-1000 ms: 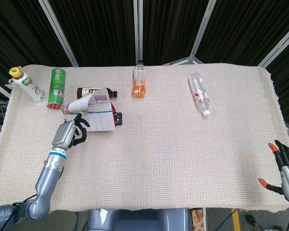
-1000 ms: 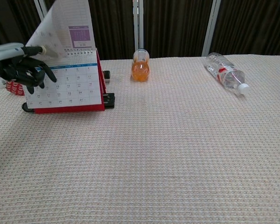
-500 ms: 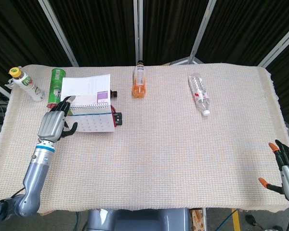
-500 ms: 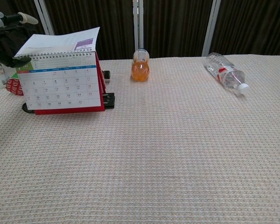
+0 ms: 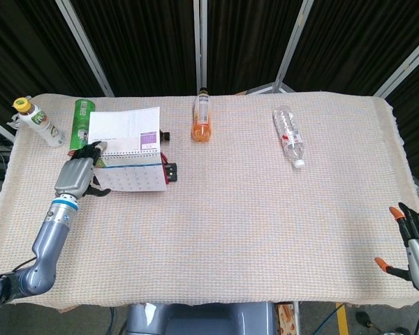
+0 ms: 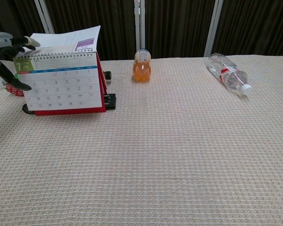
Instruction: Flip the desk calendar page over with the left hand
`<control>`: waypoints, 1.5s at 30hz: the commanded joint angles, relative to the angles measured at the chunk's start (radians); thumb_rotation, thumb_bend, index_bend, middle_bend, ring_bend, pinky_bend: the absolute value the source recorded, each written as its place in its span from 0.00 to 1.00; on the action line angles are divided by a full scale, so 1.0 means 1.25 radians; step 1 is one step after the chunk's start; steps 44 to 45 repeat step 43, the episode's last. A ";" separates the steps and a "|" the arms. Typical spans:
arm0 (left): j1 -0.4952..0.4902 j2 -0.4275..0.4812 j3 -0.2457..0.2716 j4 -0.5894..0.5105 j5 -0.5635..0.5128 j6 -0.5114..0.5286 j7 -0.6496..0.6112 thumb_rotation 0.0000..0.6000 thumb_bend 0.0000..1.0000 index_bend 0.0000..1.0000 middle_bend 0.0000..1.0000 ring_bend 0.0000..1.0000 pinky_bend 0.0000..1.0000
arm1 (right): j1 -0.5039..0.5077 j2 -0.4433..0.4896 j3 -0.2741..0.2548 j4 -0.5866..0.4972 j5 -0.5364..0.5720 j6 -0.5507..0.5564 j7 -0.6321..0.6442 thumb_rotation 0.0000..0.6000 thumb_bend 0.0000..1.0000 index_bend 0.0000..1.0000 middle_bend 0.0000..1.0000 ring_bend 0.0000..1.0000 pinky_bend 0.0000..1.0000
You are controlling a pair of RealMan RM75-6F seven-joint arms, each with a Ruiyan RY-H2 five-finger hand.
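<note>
At the near right corner of the table point(image 5: 265, 237) my right hand point(image 5: 413, 248) hangs just off the edge, fingers spread, holding nothing.

Across the cloth, near the far left corner, stands the calendar point(image 5: 134, 173), its red stand facing me with the July sheet showing in the chest view. My left hand point(image 5: 75, 176) sits at the calendar's left edge. Its fingers point(image 6: 9, 77) are apart, one reaching along the top by the spiral, others dark against the left side of the face; I cannot tell whether anything is pinched between them. The page point(image 5: 126, 125) lies folded over the top, sticking out toward the far edge, not yet flat against the back.

I judge the flip is in its last stretch. The next move calls for pushing that sheet further over the spiral until it drops behind the stand, then drawing my hand clear without tipping the stand.

Half a second ago the hand was higher, above the top left corner; now it has come down beside the face. The page and stand look unchanged.

Beyond are a green can point(image 5: 82, 124), a small bottle point(image 5: 35, 120), an orange bottle point(image 5: 202, 115) and a clear bottle point(image 5: 289, 136) lying down.
</note>
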State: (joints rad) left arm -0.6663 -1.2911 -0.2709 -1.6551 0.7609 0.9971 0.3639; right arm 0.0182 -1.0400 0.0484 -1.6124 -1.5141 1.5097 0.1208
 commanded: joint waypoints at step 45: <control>0.367 0.016 0.274 -0.066 0.516 0.489 -0.055 1.00 0.17 0.00 0.00 0.00 0.00 | -0.003 -0.012 -0.011 0.000 -0.027 0.013 -0.028 1.00 0.00 0.00 0.00 0.00 0.00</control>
